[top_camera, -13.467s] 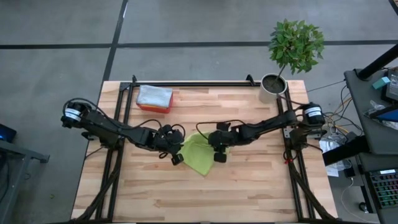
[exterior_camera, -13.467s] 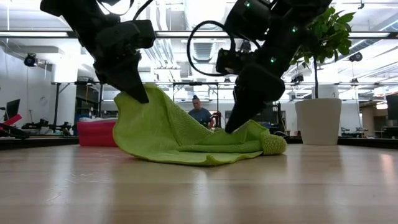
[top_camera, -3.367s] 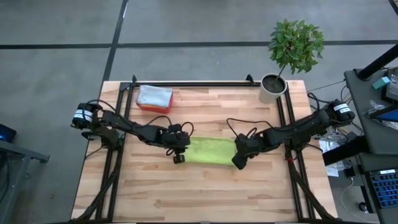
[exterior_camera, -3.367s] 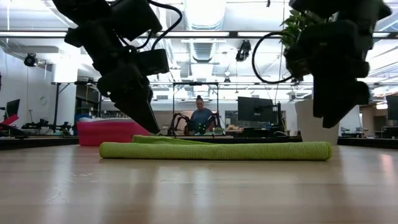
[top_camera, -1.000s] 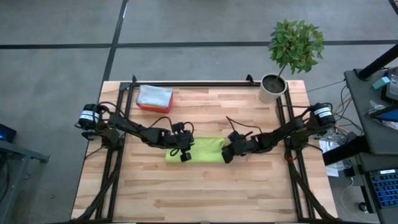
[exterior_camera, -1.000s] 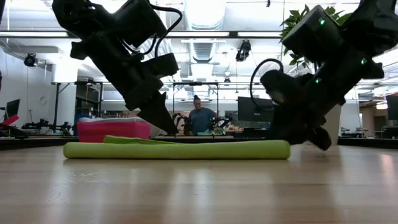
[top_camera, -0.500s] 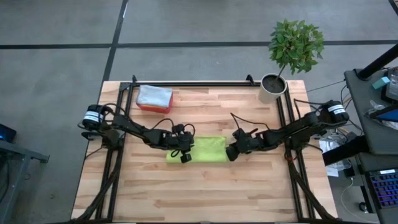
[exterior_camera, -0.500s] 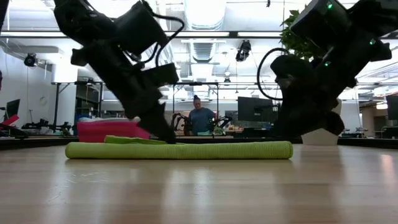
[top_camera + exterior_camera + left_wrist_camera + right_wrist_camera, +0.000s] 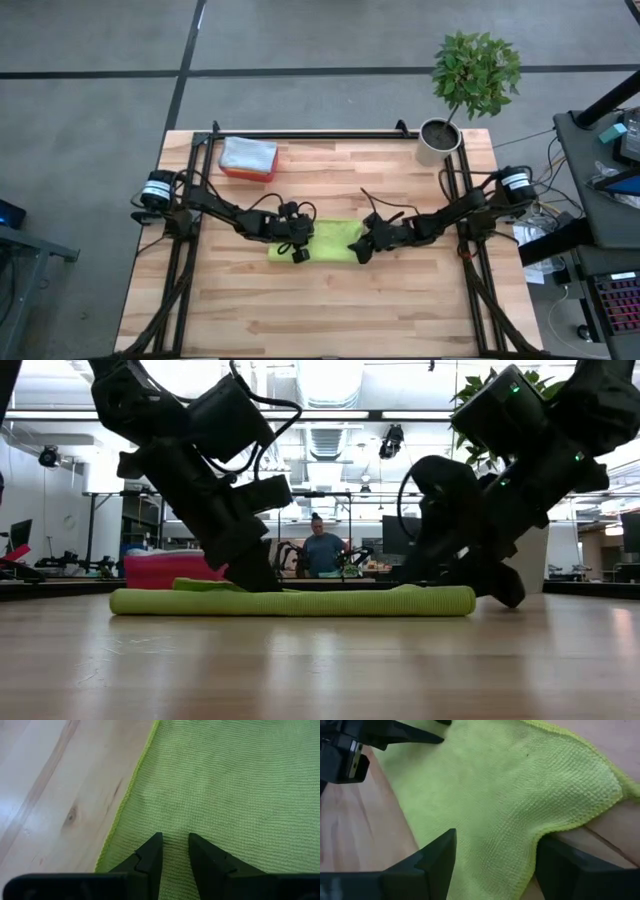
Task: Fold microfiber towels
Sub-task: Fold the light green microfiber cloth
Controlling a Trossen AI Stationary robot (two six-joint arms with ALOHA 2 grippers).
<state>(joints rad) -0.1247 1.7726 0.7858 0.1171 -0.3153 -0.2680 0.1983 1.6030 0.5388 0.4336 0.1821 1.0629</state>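
Observation:
A lime green microfiber towel lies folded into a long flat band in the middle of the table. My left gripper is down on its top, about a third of the way in from its left end. In its wrist view the two tips stand close together on the cloth. My right gripper is at the towel's right end and open. Its fingers stand wide on either side of a loose corner, one of them touching it. My left gripper comes down on the towel's top layer at a slant from the table's left side. Its two fingertips rest on the cloth with a narrow strip of it between them. The towel lies flat on the table beneath them.
A pink-red bin with folded cloths in it stands at the far left. A potted plant stands at the far right corner. Bare wood lies along the near side. A person sits in the room behind.
My right gripper has opened and let go of the towel's right end, which now lies on the table with one corner slightly raised. My left gripper has sunk a little onto the towel, its fingers now slightly open.

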